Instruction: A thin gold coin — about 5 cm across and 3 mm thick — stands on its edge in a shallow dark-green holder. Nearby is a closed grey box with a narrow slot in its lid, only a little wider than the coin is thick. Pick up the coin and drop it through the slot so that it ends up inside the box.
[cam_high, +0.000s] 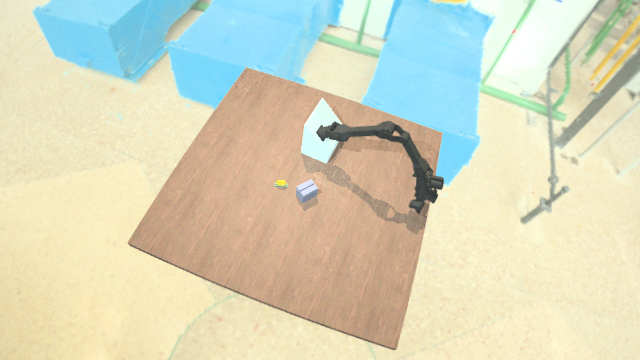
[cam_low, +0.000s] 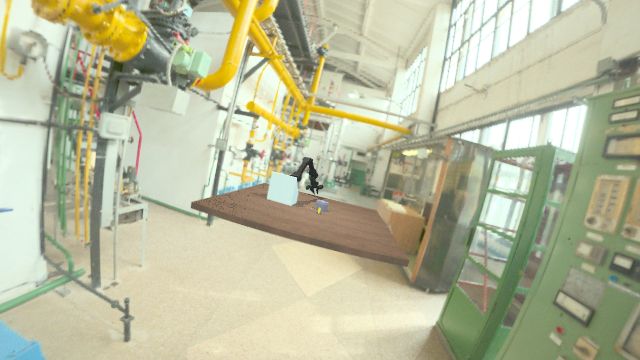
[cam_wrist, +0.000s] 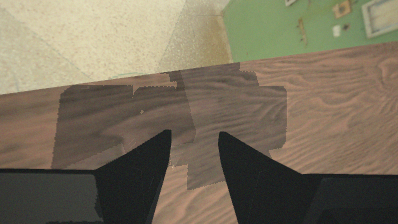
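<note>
The gold coin (cam_high: 281, 182) (cam_low: 319, 211) stands in its small green holder (cam_high: 276, 185) on the table. The grey box (cam_high: 306, 191) (cam_low: 322, 205), with a dark slot line across its lid, is just beside the holder, to its right in the top view. My gripper (cam_high: 415, 205) (cam_low: 314, 191) (cam_wrist: 195, 136) is partly open, with nothing between its fingers. It is far to the right of the coin and box in the top view, above the table's right side. Neither coin nor box shows in the wrist view.
A pale blue-white block (cam_high: 317, 142) (cam_low: 282, 189) stands on the wooden table (cam_high: 240, 200) (cam_low: 325, 230) at the arm's base end. The arm arches from there to the table's right edge in the top view. In the wrist view the table edge lies beyond the fingers.
</note>
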